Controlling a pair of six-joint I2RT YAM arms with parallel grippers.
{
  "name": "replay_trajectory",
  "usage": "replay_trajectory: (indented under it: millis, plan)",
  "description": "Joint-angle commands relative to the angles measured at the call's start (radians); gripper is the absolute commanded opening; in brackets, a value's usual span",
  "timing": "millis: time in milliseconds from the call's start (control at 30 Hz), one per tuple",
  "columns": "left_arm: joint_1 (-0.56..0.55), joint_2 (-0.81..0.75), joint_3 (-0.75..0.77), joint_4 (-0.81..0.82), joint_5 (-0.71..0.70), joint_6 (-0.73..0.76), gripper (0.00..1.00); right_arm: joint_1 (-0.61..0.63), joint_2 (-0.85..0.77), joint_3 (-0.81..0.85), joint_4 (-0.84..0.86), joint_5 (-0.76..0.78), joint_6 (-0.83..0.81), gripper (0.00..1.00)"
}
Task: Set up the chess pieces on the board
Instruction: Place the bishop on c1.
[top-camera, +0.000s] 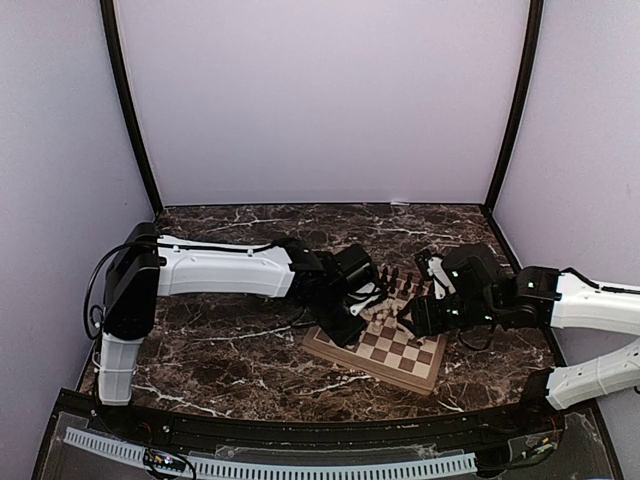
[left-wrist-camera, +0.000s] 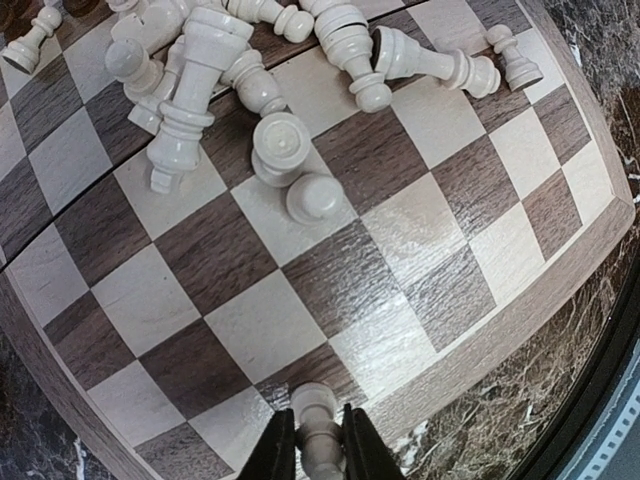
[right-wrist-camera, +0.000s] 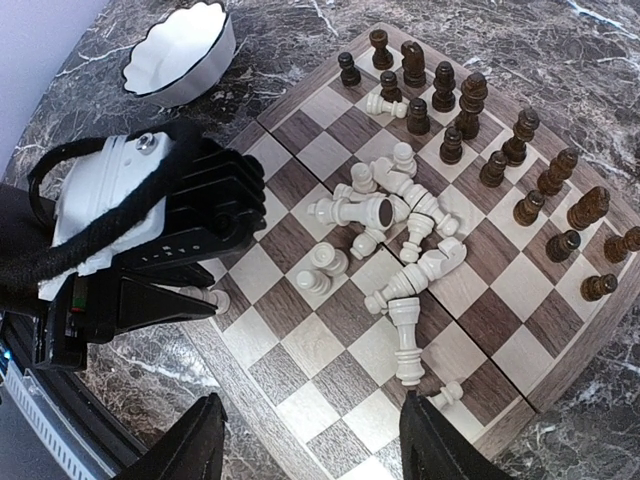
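**Dark marble table, lilac walls, chess setup with one pawn in hand**

Dark marble table (top-camera: 220, 350) with plain lilac walls (top-camera: 320, 100) on three sides, that's the whole room.

The left gripper (left-wrist-camera: 320, 455) is pinched narrow on a pale pawn (left-wrist-camera: 314, 405), one finger on each side of its stem and the head poking out past the tips. The pawn sits over the outermost row of squares on the board (left-wrist-camera: 560, 290), right by the tan rim. Can't tell from the wrist view whether its base is actually touching the wood.

The right gripper (right-wrist-camera: 315, 445) hangs above the opposite side of the board with its fingers spread wide and nothing between them.

Moving outward, most of the pale pieces (right-wrist-camera: 390, 220) are a toppled heap in the middle of the board, lying across each other. Two small pale ones (right-wrist-camera: 330, 262) stand upright at the heap's edge, on the left gripper's side. A tall pale piece (right-wrist-camera: 405, 340) lies by itself closer to the right gripper.

The dark pieces (right-wrist-camera: 470, 130) stand upright in two rows along the board's far edge, and one pale piece lies among them.

The board sits at an angle around the middle of the table. A white bowl (right-wrist-camera: 180, 50) with a dark scalloped rim sits off the board, beyond its far corner.
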Motion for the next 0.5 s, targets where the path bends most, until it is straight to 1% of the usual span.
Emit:
replay_trajectory:
  millis: [0,100,167,300,400,433,467]
  plan:
    - [-0.006,0.007,0.025,-0.006,0.001,-0.008,0.19,-0.009,0.002,-0.001,0.028,-0.010,-0.016,0.61]
    - [-0.006,0.008,0.031,-0.014,-0.008,-0.010,0.23,-0.009,0.005,0.000,0.026,-0.013,-0.021,0.61]
    - [-0.006,0.005,0.040,-0.028,-0.015,-0.012,0.30,-0.010,0.007,0.001,0.026,-0.015,-0.024,0.61]
    - [-0.006,-0.032,0.043,-0.040,-0.029,-0.007,0.41,-0.012,0.025,0.015,0.018,-0.012,-0.040,0.61]
    - [-0.006,-0.079,0.031,-0.036,-0.010,0.014,0.48,-0.014,0.086,0.063,-0.025,0.011,-0.067,0.59]
    - [-0.006,-0.108,0.026,-0.032,-0.001,0.030,0.57,-0.013,0.115,0.086,-0.044,0.016,-0.079,0.58]
    - [-0.006,-0.125,0.015,-0.026,0.020,0.038,0.60,-0.013,0.147,0.109,-0.060,0.016,-0.092,0.57]
